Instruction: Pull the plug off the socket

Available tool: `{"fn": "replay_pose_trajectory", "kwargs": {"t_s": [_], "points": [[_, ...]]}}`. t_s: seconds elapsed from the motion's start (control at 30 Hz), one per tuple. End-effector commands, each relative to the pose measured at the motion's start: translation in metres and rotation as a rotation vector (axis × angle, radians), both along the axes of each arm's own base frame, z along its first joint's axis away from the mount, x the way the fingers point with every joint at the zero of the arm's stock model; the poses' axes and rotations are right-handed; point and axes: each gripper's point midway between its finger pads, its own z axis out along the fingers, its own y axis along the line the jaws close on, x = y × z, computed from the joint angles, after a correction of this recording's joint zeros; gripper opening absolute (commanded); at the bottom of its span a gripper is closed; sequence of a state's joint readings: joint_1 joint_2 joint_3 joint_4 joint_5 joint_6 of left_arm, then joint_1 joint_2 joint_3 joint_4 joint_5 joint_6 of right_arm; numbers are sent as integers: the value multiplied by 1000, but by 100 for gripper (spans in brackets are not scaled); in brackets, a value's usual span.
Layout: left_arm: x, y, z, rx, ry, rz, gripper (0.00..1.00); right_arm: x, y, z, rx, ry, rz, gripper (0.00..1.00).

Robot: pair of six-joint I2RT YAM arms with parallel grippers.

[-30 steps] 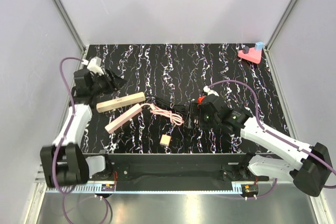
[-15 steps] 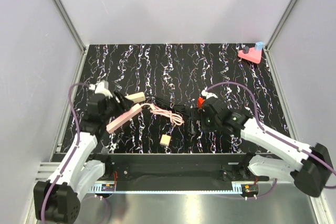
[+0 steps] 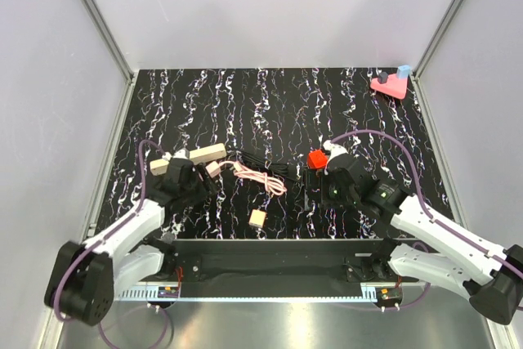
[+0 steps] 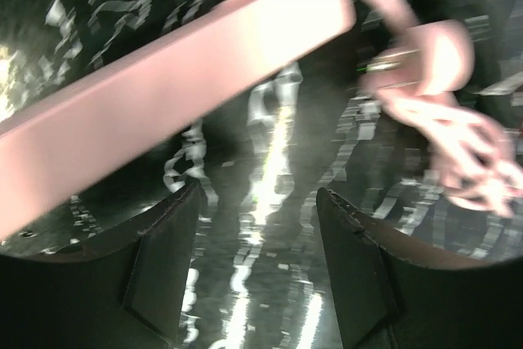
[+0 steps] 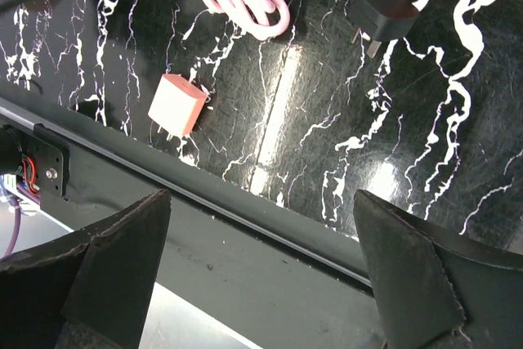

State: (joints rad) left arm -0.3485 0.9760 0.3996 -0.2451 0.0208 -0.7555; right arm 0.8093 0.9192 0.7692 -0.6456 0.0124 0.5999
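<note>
Left gripper [image 4: 257, 195] swung toward socket [image 3: 210, 152].

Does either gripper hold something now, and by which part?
Nothing is held. The left gripper stands open, with the long pale bar lying just beyond it; the right gripper is open too, gripping nothing.

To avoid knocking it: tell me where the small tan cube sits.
In the top view, the small tan cube sits near the table's front edge, left of centre, just in front of the coiled pink cable, between the two arms.
</note>
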Motion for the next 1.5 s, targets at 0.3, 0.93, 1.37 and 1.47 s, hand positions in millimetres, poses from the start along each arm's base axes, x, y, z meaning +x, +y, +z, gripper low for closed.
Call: {"fn": "replay_pose_trajectory", "kwargs": {"t_s": [0.3,0.93,1.37,1.47], "points": [[57,24,-24,123,45,52,65,2,-2,-3,-43,41,-32,100],[176,63,8,70,-54,134,66,7,-12,-3,-40,49,-149,100],[166,34,69,-52,-241,55,68,60,-13,-23,-149,139,-337,99],[129,-13,73,-108,-278,-58,66,77,-22,-31,-181,166,-369,100]]}}
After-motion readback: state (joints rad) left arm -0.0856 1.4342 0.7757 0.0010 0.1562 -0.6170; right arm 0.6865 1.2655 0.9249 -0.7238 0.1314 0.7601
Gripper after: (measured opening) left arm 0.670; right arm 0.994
